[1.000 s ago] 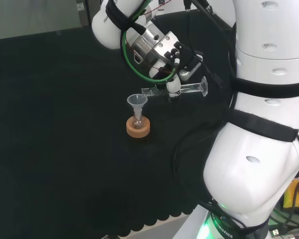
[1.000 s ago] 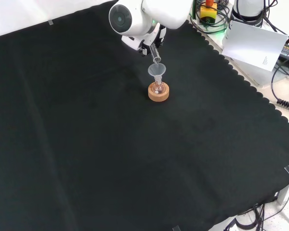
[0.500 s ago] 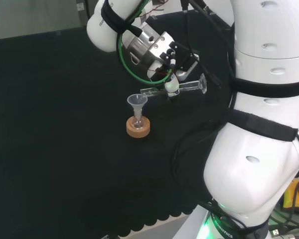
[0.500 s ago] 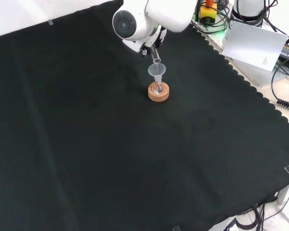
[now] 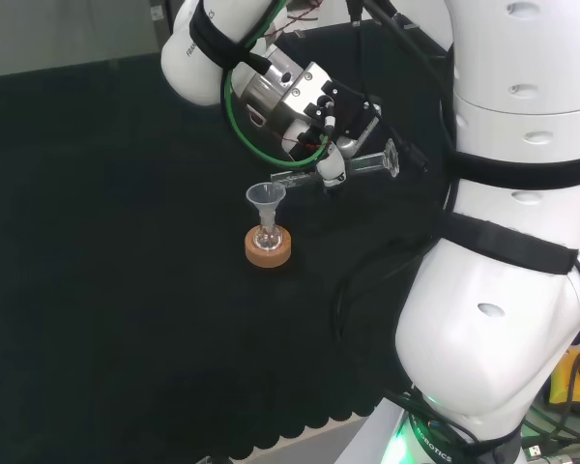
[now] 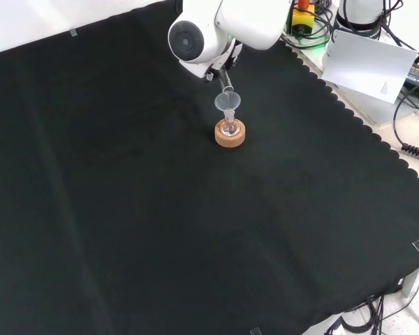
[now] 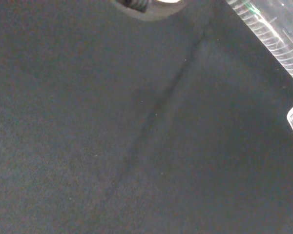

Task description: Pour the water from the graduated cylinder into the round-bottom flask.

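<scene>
Now I see the hand (image 5: pixel 336 159) with its fingers curled round the graduated cylinder (image 5: pixel 353 167), which lies almost level, its mouth tipped slightly down over the funnel (image 5: pixel 266 196). That funnel sits in the round-bottom flask (image 5: pixel 267 235) on a cork ring (image 5: pixel 269 247), on the black cloth (image 6: pixel 160 230).

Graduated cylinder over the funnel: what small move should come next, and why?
Probably tilt the graduated cylinder a little further. The hand holds it almost level, mouth just above the funnel in the round-bottom flask, so more tilt should drain the remaining water.
</scene>
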